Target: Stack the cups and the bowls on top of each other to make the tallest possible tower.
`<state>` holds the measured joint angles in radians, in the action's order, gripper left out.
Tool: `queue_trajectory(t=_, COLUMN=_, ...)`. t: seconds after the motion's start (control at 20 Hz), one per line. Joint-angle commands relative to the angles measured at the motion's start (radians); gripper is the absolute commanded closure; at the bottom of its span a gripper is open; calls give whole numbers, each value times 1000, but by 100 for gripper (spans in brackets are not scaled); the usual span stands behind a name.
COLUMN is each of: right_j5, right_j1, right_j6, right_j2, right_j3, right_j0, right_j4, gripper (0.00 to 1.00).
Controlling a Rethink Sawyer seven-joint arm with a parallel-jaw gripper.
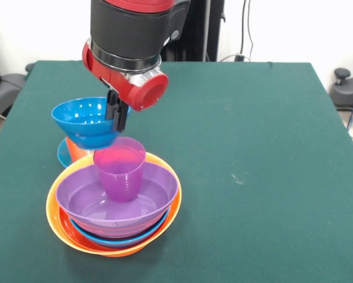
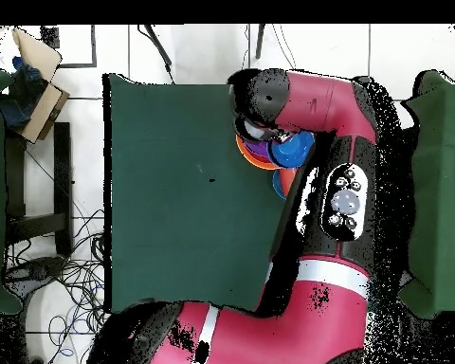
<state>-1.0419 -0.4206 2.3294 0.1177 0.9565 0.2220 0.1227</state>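
The tower stands at front left: the big yellow-orange bowl [image 1: 164,221] holds a red-orange bowl, a light blue bowl [image 1: 120,240] and a purple bowl [image 1: 85,203]. A purple cup [image 1: 120,171] stands upright in the purple bowl. Behind the tower, a dark blue small bowl [image 1: 82,121] hangs in my gripper above an orange piece [image 1: 76,150] over a light blue piece [image 1: 62,154]. My gripper [image 1: 118,127] holds the dark blue bowl's right rim, its black fingers close together across it. In the overhead view the arm hides the gripper; the blue bowl [image 2: 293,150], the orange rim [image 2: 241,152] and some purple peek out.
The green table [image 1: 253,147] stretches to the right of the bowls. The stack behind the tower sits close to the table's left edge. Cables and a cardboard box [image 2: 37,81] lie on the floor beside the table.
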Motion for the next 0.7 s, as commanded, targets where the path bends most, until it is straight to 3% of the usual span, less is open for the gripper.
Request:
queue_trajectory(t=0.05, right_j5=86, right_j1=40, right_j6=-64, right_j2=-108, right_j3=90, right_j0=-10, right_j4=13, gripper=100)
queue_trajectory(t=0.7, right_j5=113, right_j1=52, right_j6=-60, right_j2=-111, right_j3=80, right_j0=-11, right_j4=9, gripper=100)
